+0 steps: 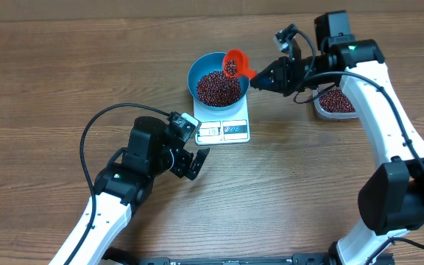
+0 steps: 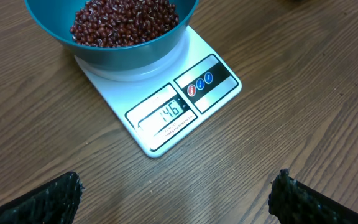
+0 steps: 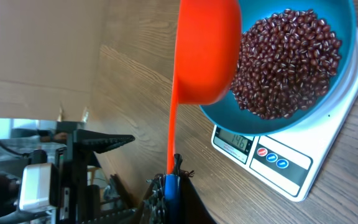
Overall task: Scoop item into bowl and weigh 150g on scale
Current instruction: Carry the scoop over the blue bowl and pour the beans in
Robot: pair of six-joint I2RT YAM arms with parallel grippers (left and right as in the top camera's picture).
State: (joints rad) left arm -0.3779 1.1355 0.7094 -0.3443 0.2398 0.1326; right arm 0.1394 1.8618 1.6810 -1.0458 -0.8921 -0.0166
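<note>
Here right gripper (image 1: 259, 74) clamps scoop (image 1: 235, 62) over bowl (image 1: 192, 76) at its far-right rim; left gripper (image 1: 191, 163) gapes, apart from scale (image 1: 234, 131); right arm (image 1: 377, 99) half-hides tub (image 1: 319, 110).

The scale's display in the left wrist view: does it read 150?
No, the display of the scale reads 146, with the blue bowl of beans standing on it.

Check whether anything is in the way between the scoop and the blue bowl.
Nothing visible blocks it. The orange scoop, held by the right gripper, hangs tilted over the rim of the bowl, which is open on top and sits on the scale. The left gripper is open, off to the scale's near side.
</note>
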